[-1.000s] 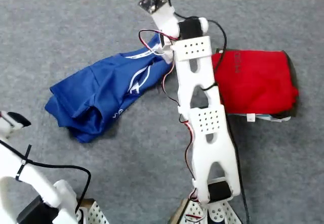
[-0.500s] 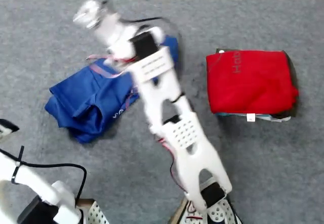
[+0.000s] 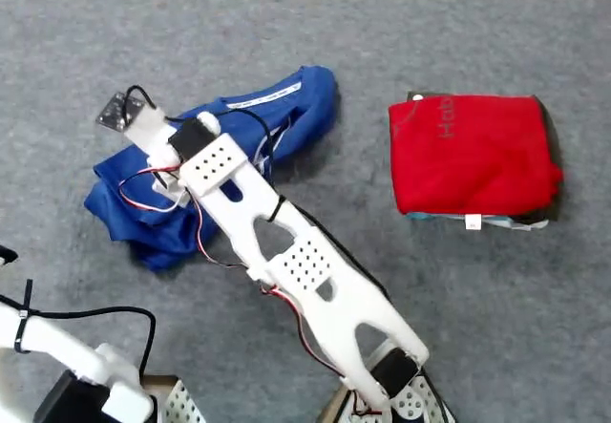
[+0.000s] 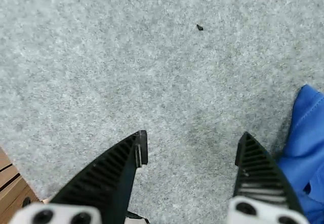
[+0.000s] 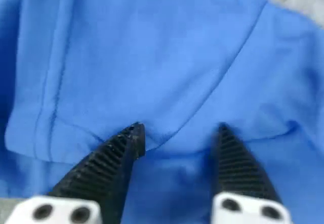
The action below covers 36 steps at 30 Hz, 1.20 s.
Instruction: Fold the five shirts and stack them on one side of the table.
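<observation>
The blue shirt point(image 3: 119, 215) lies crumpled, not folded, on the left-centre part of the grey table point(image 3: 535, 327). It stretches from a thick bunch at the near left to a rolled end w/ the collar on the far side, approx. in the middle of the table. The red shirt point(image 3: 473, 151) is folded to a neat rectangle on the right side, well apart from the blue one. It lies on top of other folded cloth point(image 3: 482, 221): a white and a dark edge show under its near and right borders, but how many pieces there are I cannot tell.

The right arm point(image 3: 305, 270) goes from its base at the near edge diagonally to the far left and ends above the blue shirt. The right gripper point(image 5: 177, 133) points down at the blue fabric w/ jaws spread apart and nothing btw. them. Whether the tips touch the cloth or hang just over it, I cannot tell.

The left arm point(image 3: 57, 356) is at the near left corner. The left gripper point(image 4: 192, 145) is also released, jaws wide, above bare grey surface, holding nothing. An edge of the blue shirt is just beside one of its fingers. A small dark speck point(image 4: 199, 27) lies on the table farther off.
</observation>
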{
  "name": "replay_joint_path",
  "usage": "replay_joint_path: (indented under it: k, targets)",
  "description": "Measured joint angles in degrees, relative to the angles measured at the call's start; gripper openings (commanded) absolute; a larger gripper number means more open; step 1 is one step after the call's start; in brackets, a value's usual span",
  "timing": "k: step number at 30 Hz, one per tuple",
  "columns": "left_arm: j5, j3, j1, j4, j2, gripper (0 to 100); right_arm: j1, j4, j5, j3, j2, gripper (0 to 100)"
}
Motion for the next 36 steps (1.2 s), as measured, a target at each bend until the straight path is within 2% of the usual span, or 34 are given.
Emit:
replay_joint_path:
  k: [2,4,10,16,25,27,33,36]
  targets:
    - [0.00,0.00,0.00,0.00,0.00,29,0.62,0.62,0.00,0.00,0.53,3.0]
    - [0.00,0.00,0.00,0.00,0.00,29,2.02,1.49,0.00,0.00,0.53,0.2]
    - [0.00,3.43,0.00,-4.22,0.00,29,6.24,8.26,0.00,-3.16,-0.09,0.4]
    - [0.00,4.57,0.00,-4.92,0.00,29,13.63,9.76,-2.73,-4.22,-5.54,0.4]
    - [0.00,4.75,-0.09,-4.92,0.00,29,25.49,9.76,-3.60,11.25,-10.55,0.7]
    - [0.00,4.75,1.67,-4.92,0.00,29,25.93,9.76,-3.25,13.36,-10.55,4.0]
    - [0.00,4.75,10.29,-5.71,0.00,29,26.90,9.76,-0.79,13.98,-10.90,27.0]
    - [0.00,5.98,13.10,-8.53,0.00,29,28.57,9.76,3.52,13.98,-13.89,29.4]
